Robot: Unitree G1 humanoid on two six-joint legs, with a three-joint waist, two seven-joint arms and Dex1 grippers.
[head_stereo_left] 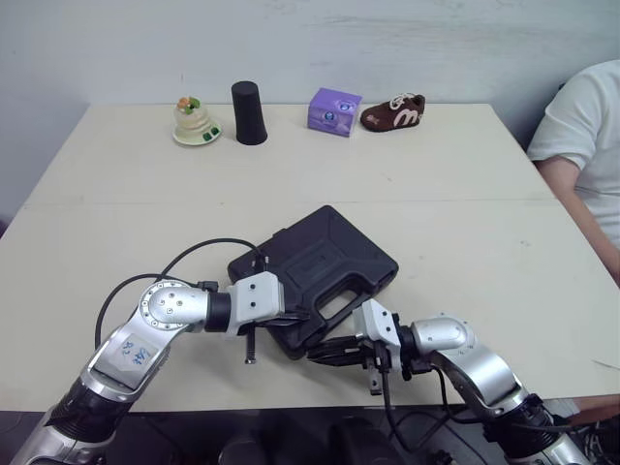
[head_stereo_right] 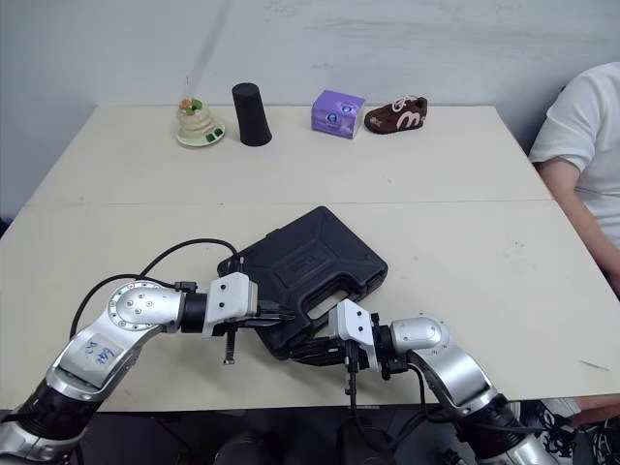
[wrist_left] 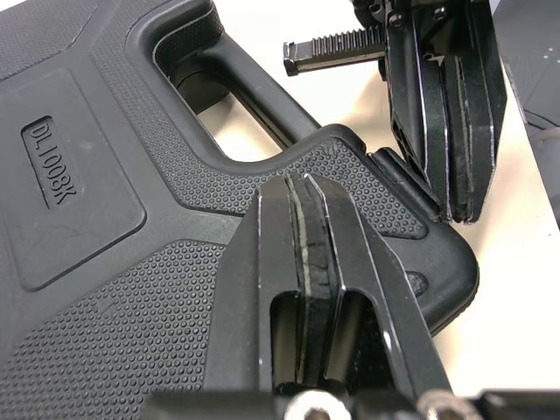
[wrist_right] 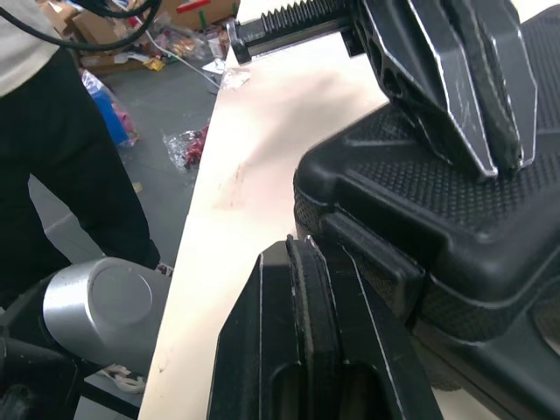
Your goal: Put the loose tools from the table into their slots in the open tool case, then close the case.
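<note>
Viewing the shut tool case (head_stereo_left: 315,266) on the bench (head_stereo_left: 465,194), we find both hands at its near, handle-side corner. The left hand (wrist_left: 302,188), fingers pressed together, rests atop the case. The right hand (wrist_right: 297,249), likewise pressed together and empty, lies just outside the corner latch (wrist_right: 372,262) and is the nearer to it.

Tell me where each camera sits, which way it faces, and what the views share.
Head eyes: on the head, looking forward and down at the table; both arms show.
Left wrist: along the shut left gripper onto the closed tool case.
Right wrist: along the shut right gripper at the case's edge.
Shared: each wrist view shows the other gripper and the case.
</note>
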